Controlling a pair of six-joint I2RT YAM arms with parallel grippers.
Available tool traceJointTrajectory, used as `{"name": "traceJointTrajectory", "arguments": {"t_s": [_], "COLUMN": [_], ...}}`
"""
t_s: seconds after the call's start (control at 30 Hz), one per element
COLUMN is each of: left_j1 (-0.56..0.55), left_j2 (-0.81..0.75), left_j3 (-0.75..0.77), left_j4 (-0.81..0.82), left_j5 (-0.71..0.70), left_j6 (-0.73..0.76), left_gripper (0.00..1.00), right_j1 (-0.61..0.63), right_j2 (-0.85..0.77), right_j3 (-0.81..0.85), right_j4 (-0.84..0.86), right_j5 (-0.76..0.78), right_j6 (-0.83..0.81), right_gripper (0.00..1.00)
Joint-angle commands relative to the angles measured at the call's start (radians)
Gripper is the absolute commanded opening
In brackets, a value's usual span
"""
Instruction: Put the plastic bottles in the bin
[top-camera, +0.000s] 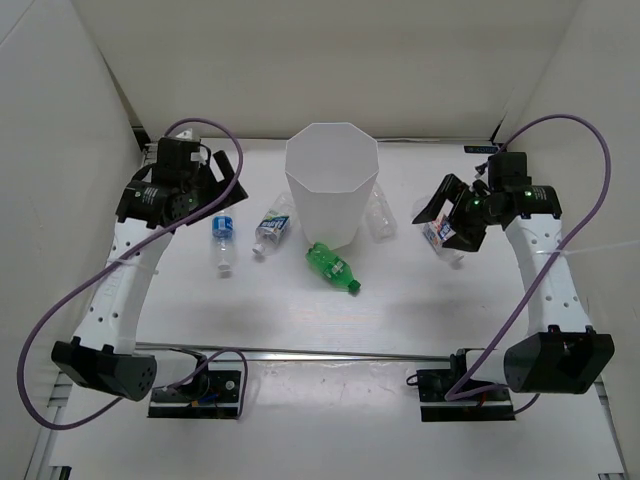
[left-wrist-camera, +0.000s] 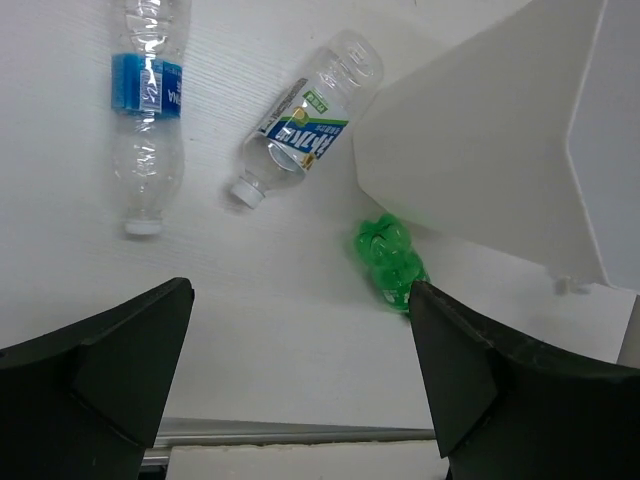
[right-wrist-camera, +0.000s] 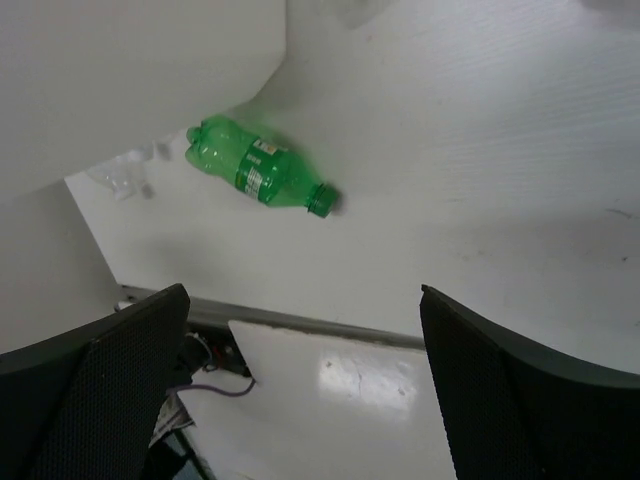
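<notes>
No bottle is being carried yet; this looks like the pick-up stage. The left fingers and right fingers are gaping wide, gripping nothing. A blue-banded bottle, a blue-and-white-labelled bottle and a green bottle are lying on the surface near the white bin, which is seemingly holding nothing (floor partly hidden). Next, an arm probably needs lowering over a bottle.

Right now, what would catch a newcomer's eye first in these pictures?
The tall white bin stands out first, upright at the middle back of the table. Next is the bright green bottle, lying on its side just in front of it. A blue-banded bottle and a clear labelled bottle lie left of the bin.
</notes>
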Motion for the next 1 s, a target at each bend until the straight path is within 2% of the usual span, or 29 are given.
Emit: {"name": "traceJointTrajectory", "arguments": {"t_s": [0.0, 0.1, 0.13, 0.17, 0.27, 0.37, 0.43, 0.63, 0.97], "left_j1": [-0.005, 0.031, 0.031, 0.044, 0.100, 0.126, 0.126, 0.135, 0.178], "left_j2": [-0.011, 0.043, 0.054, 0.063, 0.123, 0.147, 0.147, 0.137, 0.127], "left_j3": [0.083, 0.105, 0.105, 0.096, 0.108, 0.118, 0.106, 0.086, 0.056], "left_j4": [-0.046, -0.058, -0.067, -0.068, -0.135, -0.149, -0.149, -0.140, -0.181], "left_j5": [-0.016, 0.062, 0.073, 0.092, 0.158, 0.172, 0.172, 0.172, 0.143], "left_j6": [0.032, 0.041, 0.032, 0.021, 0.009, 0.032, 0.032, 0.032, 0.041], "left_gripper": [1.00, 1.00, 1.00, 1.00, 1.00, 1.00, 1.00, 1.00, 1.00], "right_j1": [-0.020, -0.020, -0.020, -0.031, -0.045, -0.045, -0.045, -0.063, -0.063], "right_j2": [-0.016, 0.011, 0.031, 0.085, 0.211, 0.346, 0.442, 0.648, 0.769], "right_j3": [0.061, 0.083, 0.096, 0.107, 0.138, 0.249, 0.359, 0.504, 0.494], "right_j4": [0.044, 0.056, 0.038, 0.038, 0.047, 0.035, 0.035, 0.046, 0.141], "right_j5": [0.066, 0.124, 0.237, 0.271, 0.261, 0.425, 0.463, 0.408, 0.232], "right_j6": [-0.024, -0.096, -0.085, -0.050, -0.051, -0.070, -0.131, -0.180, -0.275], "right_gripper": [1.00, 1.00, 1.00, 1.00, 1.00, 1.00, 1.00, 1.00, 1.00]}}
